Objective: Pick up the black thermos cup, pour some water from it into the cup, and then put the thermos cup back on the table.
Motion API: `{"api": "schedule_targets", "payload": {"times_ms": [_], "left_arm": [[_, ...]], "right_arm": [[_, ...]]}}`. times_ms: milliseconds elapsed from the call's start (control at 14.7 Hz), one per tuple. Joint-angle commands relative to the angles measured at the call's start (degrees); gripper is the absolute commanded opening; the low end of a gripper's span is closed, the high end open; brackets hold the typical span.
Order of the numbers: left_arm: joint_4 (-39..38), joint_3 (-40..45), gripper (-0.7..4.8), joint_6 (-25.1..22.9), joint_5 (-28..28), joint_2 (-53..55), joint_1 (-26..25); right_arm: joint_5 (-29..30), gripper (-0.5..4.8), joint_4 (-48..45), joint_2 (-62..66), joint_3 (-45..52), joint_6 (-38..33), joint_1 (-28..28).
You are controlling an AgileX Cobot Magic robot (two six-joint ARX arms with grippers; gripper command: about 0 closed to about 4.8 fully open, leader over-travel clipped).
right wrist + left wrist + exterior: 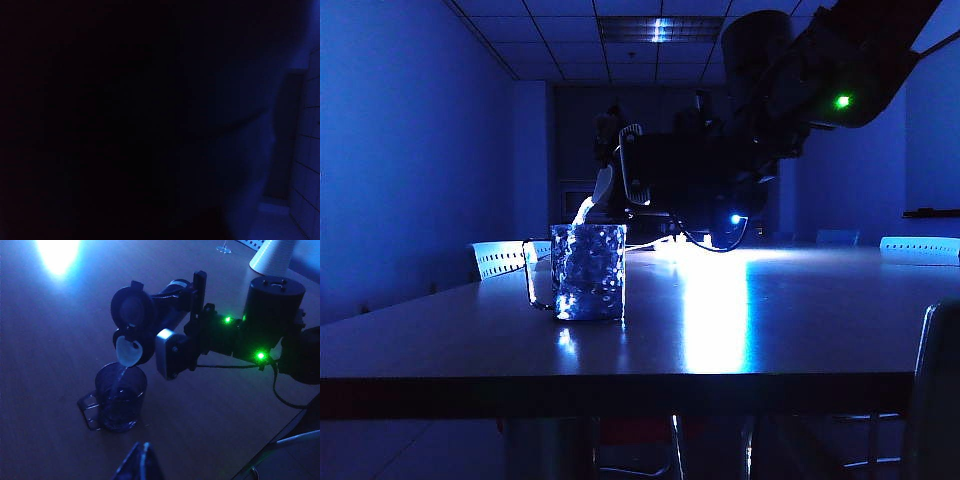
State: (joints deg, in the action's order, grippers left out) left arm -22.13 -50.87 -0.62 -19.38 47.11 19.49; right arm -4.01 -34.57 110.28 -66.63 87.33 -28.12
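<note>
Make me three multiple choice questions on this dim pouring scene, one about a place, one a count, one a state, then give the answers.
1. Where is the thermos spout?
A. above the glass mug
B. behind the mug
C. lying on the table

2. How many green lights show on the right arm in the left wrist view?
A. none
B. two
C. five

3. The black thermos cup in the right gripper is
A. upright, lid shut
B. tipped, lid open
C. standing on the table

A: a stream falls from spout into mug.
B: two green dots glow.
C is wrong; B: thermos lies sideways, lid flipped up.
</note>
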Motion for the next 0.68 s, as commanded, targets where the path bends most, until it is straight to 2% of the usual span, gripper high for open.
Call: {"api": "schedule_targets", "payload": {"times_ms": [68, 272, 408, 680], "left_arm": [[0.3, -0.3, -0.06, -0.4, -0.4, -0.1, 0.0], [0.3, -0.3, -0.06, -0.4, -0.4, -0.1, 0.0], [0.3, -0.3, -0.06, -0.4, -0.4, -0.1, 0.0], [0.4, -0.3, -0.06, -0.5, -0.4, -0.1, 0.0]], "right_arm": [[-0.1, 1.07, -4.5, -1.0, -0.8, -0.3, -0.1], [-0.1, 1.07, -4.3, -1.0, -0.8, -1.2, -0.1], [-0.2, 1.07, -4.1, -1.0, -0.8, -8.4, -0.1], [1.4, 1.07, 1.6, -1.0, -0.8, -14.3, -0.1]]}}
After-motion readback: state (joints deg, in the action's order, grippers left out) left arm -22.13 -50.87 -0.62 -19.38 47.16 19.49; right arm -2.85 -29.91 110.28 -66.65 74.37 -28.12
